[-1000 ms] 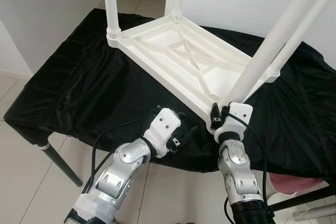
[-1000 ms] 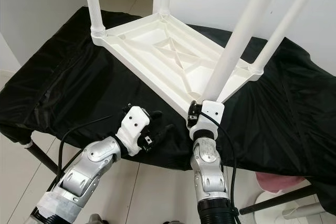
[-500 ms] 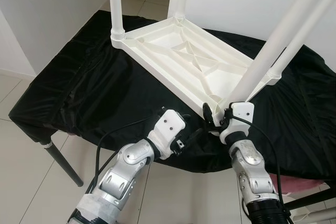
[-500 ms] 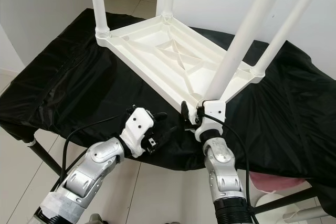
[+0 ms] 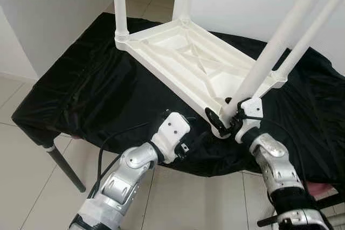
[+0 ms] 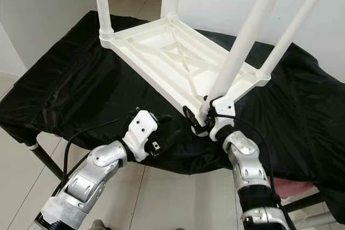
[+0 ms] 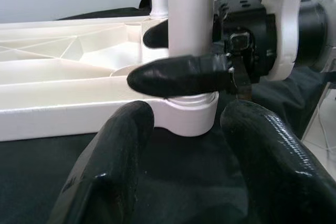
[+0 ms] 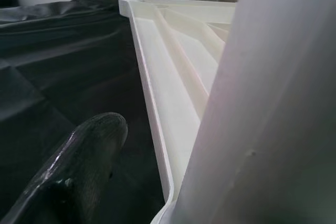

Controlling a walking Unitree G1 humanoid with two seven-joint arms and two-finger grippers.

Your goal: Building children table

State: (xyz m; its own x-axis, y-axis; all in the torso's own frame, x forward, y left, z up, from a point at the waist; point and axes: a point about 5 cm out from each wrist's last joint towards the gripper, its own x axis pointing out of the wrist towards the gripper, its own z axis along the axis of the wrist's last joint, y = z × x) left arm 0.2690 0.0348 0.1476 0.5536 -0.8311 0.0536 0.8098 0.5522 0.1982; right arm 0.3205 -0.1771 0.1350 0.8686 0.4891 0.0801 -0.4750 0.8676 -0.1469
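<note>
Head views: we see the white children table (image 5: 188, 60) upside down on the black-draped table (image 5: 81, 90), its near corner at the front edge. Right gripper (image 5: 225, 118) stands open around the near leg (image 5: 269, 57) at its base. Left gripper (image 6: 161, 127) rests beside.

Left wrist view: left fingers (image 7: 113, 166) apart, holding nothing.

Right wrist view: one finger (image 8: 79, 166) beside the leg.

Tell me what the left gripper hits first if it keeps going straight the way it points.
Most likely the near corner socket of the upturned white table, where the right gripper stands open around the leg. The left gripper is open; depth is uncertain.
</note>
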